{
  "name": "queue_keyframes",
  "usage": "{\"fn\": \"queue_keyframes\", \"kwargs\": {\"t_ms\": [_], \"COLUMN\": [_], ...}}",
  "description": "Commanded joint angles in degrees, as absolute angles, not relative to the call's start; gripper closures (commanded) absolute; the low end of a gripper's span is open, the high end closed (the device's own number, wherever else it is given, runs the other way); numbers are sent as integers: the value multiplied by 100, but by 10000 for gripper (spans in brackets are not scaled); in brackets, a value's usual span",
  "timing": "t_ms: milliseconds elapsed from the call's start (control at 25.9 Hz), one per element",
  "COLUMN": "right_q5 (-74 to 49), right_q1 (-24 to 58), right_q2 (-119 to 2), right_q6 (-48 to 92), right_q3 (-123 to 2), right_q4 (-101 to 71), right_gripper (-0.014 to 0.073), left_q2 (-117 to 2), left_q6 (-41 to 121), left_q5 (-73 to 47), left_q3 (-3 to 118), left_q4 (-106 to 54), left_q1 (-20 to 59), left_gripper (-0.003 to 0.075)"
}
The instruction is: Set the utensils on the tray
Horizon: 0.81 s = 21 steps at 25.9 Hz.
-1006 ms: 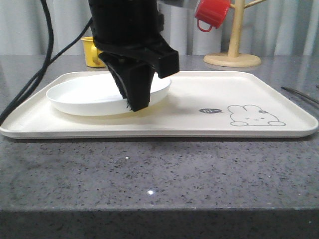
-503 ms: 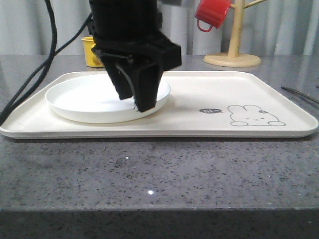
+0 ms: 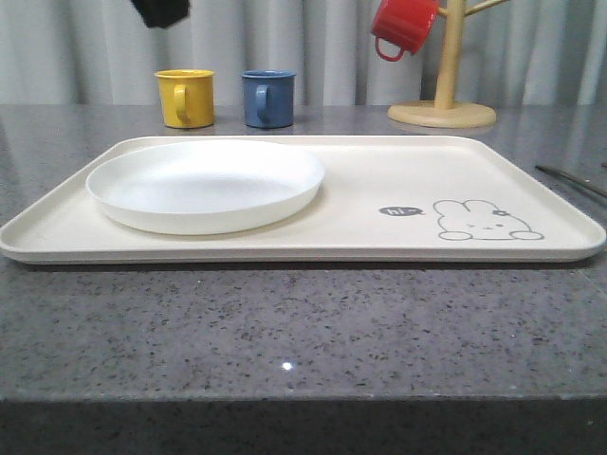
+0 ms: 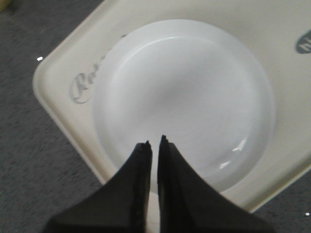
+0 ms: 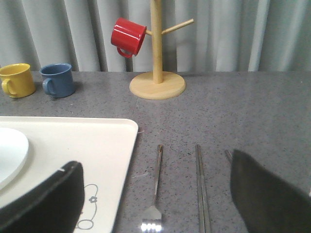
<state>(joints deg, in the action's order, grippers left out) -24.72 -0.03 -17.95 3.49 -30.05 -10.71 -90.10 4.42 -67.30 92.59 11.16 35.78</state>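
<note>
The cream tray (image 3: 379, 180) lies across the grey table, with the round white plate (image 3: 204, 185) flat on its left half. My left gripper (image 4: 154, 141) hangs above the plate (image 4: 194, 87), its fingers shut with nothing between them. A black bit of the left arm (image 3: 161, 11) shows at the top of the front view. My right gripper (image 5: 155, 160) stands open over the table to the right of the tray (image 5: 97, 145). Below it lie the fork (image 5: 156, 179) and the chopsticks (image 5: 200, 184). Another steel handle (image 5: 228, 155) is half hidden behind a finger.
A yellow mug (image 3: 185, 98) and a blue mug (image 3: 267, 98) stand behind the tray. A wooden mug tree (image 3: 446, 95) at the back right carries a red mug (image 3: 403, 27). Thin steel utensils (image 3: 569, 178) lie off the tray's right edge.
The left gripper set the plate down flat on the tray, let go of it, and rose up and to the left, almost out of the front view.
</note>
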Motion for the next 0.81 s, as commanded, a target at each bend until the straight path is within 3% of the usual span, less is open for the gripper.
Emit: {"fn": "queue_keyframes", "kwargs": {"t_ms": [0,426,774], "right_q5": [-1988,-1988,-1988], "right_q1": [-35,-35,-35], "right_q2": [-1887,-1887,-1887], "right_q6": [402,402,402], "right_q3": [-3218,-3218,-3218], "right_q4": [-1035,-1035,-1035], "right_gripper": [-41,-41,-41], "left_q2": [-8497,-6941,-5383], "left_q6": [352,352,352], "left_q5": [-6645,-5397,-3423], "left_q3": [9356,7309,5227], "left_q4": [1187,619,368], "left_q1": [3094,1507,1327], "left_gripper": [739,739,739]}}
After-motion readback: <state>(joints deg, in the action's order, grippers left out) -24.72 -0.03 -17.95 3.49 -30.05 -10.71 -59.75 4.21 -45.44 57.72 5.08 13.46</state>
